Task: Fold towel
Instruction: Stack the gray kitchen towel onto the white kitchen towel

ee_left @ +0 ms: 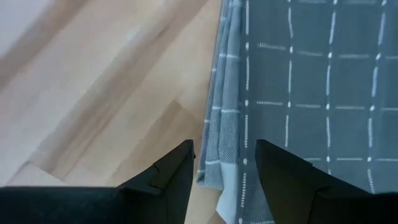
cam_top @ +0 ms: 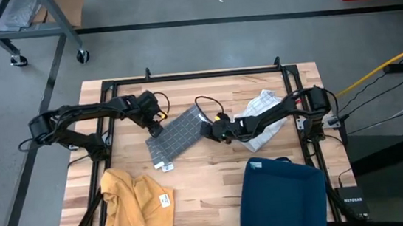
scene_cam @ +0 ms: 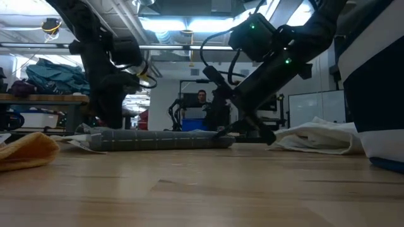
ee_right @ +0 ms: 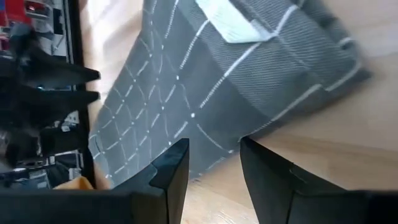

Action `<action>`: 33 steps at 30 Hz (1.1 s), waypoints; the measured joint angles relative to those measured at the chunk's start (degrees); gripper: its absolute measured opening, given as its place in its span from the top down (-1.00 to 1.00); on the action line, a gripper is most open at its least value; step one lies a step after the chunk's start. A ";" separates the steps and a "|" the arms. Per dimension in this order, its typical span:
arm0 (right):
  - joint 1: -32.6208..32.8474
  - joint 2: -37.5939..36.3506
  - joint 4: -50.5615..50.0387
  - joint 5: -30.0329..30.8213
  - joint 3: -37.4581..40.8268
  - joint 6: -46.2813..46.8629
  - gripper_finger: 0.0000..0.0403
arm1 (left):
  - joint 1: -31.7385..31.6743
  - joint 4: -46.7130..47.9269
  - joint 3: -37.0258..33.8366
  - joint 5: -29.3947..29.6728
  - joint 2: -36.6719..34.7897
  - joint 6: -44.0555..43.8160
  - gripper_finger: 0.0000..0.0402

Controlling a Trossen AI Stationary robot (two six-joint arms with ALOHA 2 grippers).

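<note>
With the grey towel [cam_top: 176,136] folded at bench centre, the left gripper [cam_top: 156,129] at 9 o'clock and right gripper [cam_top: 209,129] at 3 o'clock stand apart, unclamped, seemingly needing 1 fresh edge grasp.

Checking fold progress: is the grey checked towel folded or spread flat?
Folded. The grey checked towel is a narrow strip on the table; the left wrist view shows stacked layers along its edge, and the low view shows a thick bundle.
</note>
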State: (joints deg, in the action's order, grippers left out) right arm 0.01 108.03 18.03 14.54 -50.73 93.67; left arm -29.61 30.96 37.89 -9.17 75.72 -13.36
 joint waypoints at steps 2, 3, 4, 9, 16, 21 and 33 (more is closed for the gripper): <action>0.02 0.04 -0.52 0.47 0.03 0.00 0.27 | 0.47 -0.03 0.00 -0.05 1.02 -0.06 0.18; 0.02 0.04 -0.67 0.47 0.00 0.00 0.27 | 0.64 -0.10 0.00 -0.06 1.52 0.12 0.18; 0.01 0.04 -1.28 0.48 -0.02 -0.02 0.27 | 0.78 -0.25 0.00 -0.09 2.07 0.29 0.18; 0.48 -0.01 -3.85 -0.30 0.01 1.19 0.27 | 0.85 -0.93 0.00 -0.07 4.63 0.30 0.18; 2.64 0.02 -6.99 2.89 0.00 7.43 0.27 | 0.85 -2.67 0.09 -0.33 8.21 2.86 0.18; 3.02 -0.01 -7.40 4.72 0.01 8.72 0.27 | 0.79 -3.08 0.11 -2.46 9.03 4.13 0.18; 2.97 -0.01 -6.05 7.47 0.01 10.05 0.27 | 2.77 -3.61 0.09 -2.26 9.13 3.65 0.18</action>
State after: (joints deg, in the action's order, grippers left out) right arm 2.98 108.03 11.98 22.00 -50.72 103.72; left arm -26.83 27.35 37.98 -11.42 84.85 -9.71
